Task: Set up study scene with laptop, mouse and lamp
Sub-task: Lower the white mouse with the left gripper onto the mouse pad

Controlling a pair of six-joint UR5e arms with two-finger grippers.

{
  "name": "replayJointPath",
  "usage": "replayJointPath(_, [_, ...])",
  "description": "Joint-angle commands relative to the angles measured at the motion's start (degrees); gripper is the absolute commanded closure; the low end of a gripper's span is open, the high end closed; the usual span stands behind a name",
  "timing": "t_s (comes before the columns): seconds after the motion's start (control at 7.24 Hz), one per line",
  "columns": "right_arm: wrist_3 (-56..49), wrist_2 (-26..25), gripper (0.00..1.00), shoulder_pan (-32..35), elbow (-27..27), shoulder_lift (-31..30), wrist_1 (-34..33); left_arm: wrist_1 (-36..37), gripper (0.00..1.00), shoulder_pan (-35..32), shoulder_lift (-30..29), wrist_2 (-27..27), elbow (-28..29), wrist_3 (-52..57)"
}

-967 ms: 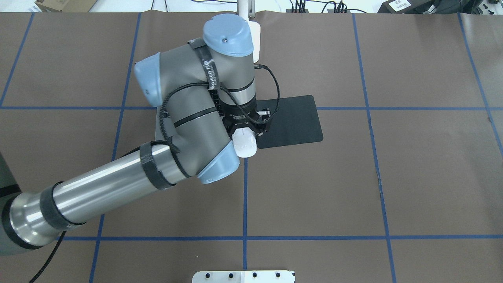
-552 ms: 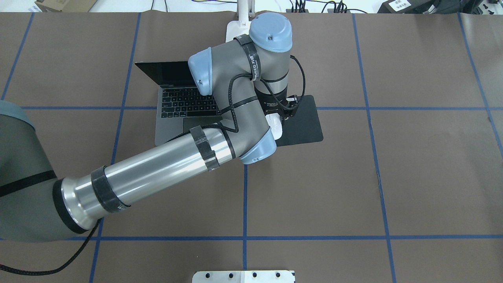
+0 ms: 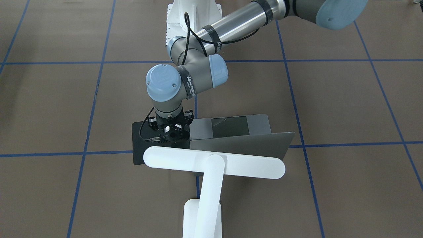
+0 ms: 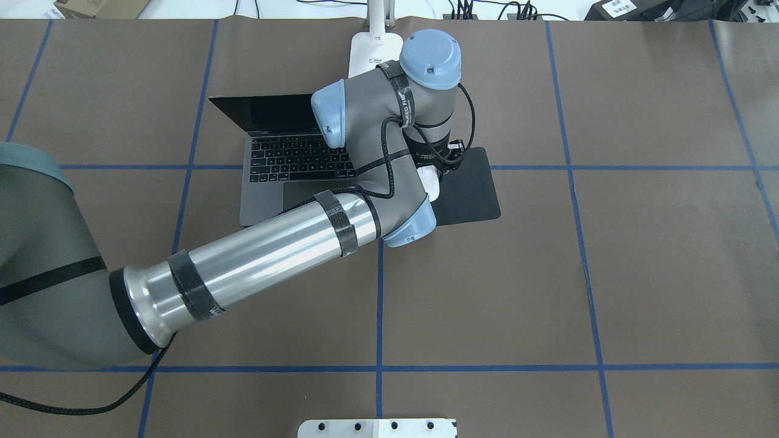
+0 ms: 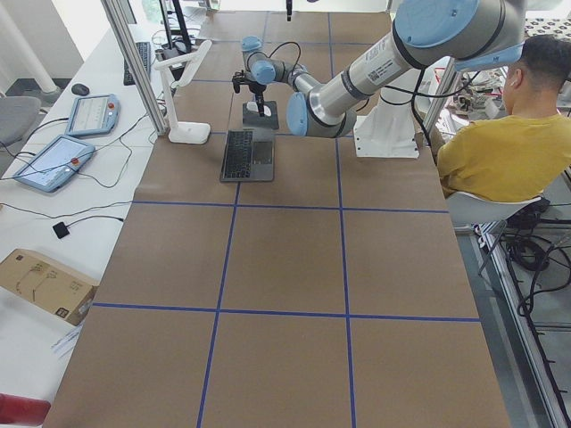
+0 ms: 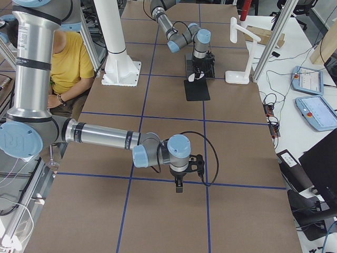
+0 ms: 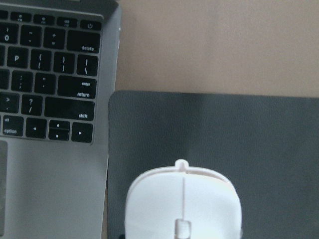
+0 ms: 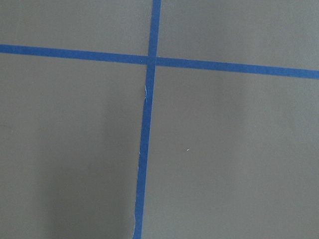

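The grey laptop [image 4: 286, 164] stands open left of a black pad [image 4: 471, 188]. My left gripper [image 4: 433, 173] is shut on the white mouse [image 7: 183, 204] and holds it low over the pad's left part, beside the laptop's right edge [image 7: 112, 104]. Whether the mouse touches the pad, I cannot tell. The white lamp [image 3: 214, 162] stands behind the laptop, its base [image 4: 372, 52] at the far table edge and its bar head over the lid. My right gripper [image 6: 179, 185] hangs over the tape lines far from these things; I cannot tell whether it is open or shut.
Blue tape lines grid the brown table [image 4: 639, 274]. The robot's white pedestal [image 6: 118, 66] stands at the near edge. A person in a yellow shirt [image 5: 500, 143] sits behind it. Tablets and cables [image 5: 53, 160] lie on a side bench past the lamp.
My left arm carried the mouse right and away from the robot, from the pad's near-left corner to over the pad. The laptop, covered by the arm before, now shows.
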Motion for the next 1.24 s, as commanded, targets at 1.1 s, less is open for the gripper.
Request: replayJointPath(1.1, [0.6,-0.9,0.00,0.0,-1.4,-0.2,0.9,1.1,0.00,-2.6,9.8,-6.2,-17.0,2.1])
